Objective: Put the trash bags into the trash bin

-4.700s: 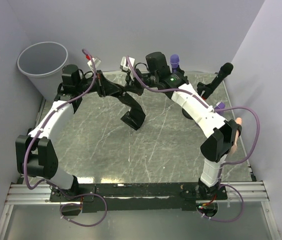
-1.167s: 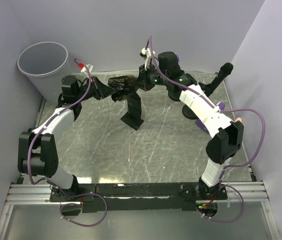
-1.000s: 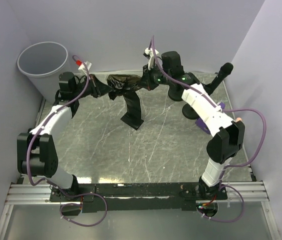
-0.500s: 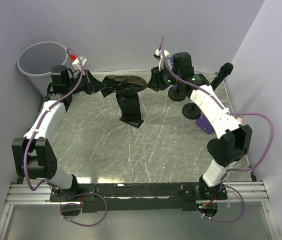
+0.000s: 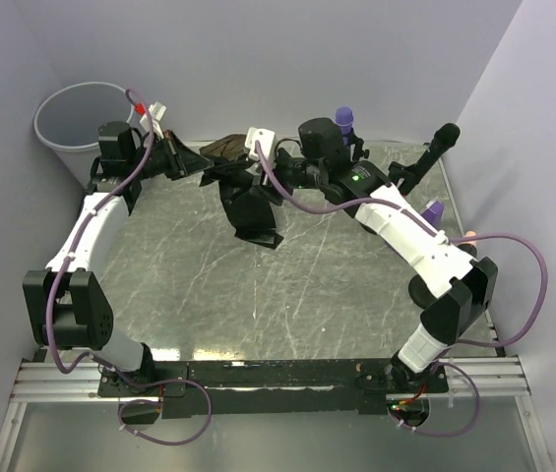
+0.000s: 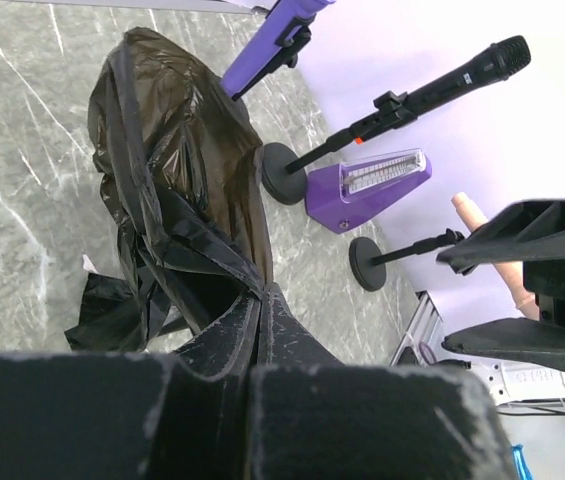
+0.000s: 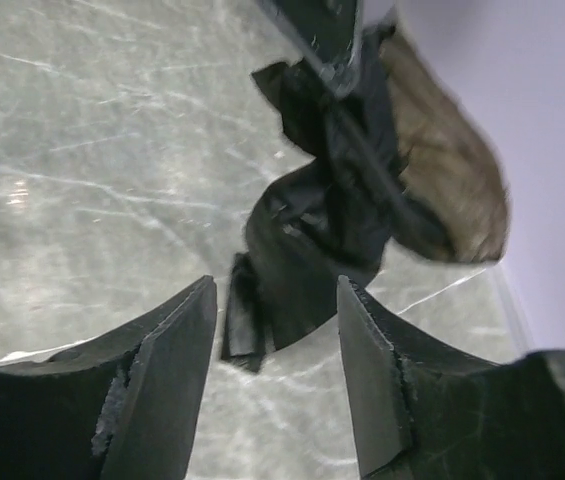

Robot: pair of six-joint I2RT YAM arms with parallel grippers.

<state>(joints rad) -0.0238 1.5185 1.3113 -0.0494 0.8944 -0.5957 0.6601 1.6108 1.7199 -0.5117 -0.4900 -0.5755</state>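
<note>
Underneath everything, a grey veined table (image 5: 287, 295), with both arms bolted at its near edge. Past the far left corner, close against the wall, the trash bin (image 5: 79, 123): pale grey, round, upright, mouth open to the top camera. Next down in size, one black trash bag (image 5: 250, 202), crumpled and twisted, with a thinner brownish stretch near its top. Hangs over the far middle of the table, to the right of the bin and apart from it, not inside it. Trails down toward the tabletop, seemingly touching it with the lower end; hard to tell for sure. Shows from the left wrist as a long rumpled sheet running away from the camera. Then the left gripper (image 5: 197, 160), between bin and bag: clamped fully together on the bag's upper end, with black film pinched in the seam between the pads. Facing it from the other side, the right gripper (image 7: 274, 288): jaws spread well apart, gripping nothing, with the bag ahead of the tips rather than between them. Smaller still, toward the far right of the table: a black microphone (image 5: 438, 146) on a round-footed stand, a purple microphone (image 5: 344, 117) behind the right arm, and a purple metronome (image 6: 374, 185) just beside the black stand's foot.
</note>
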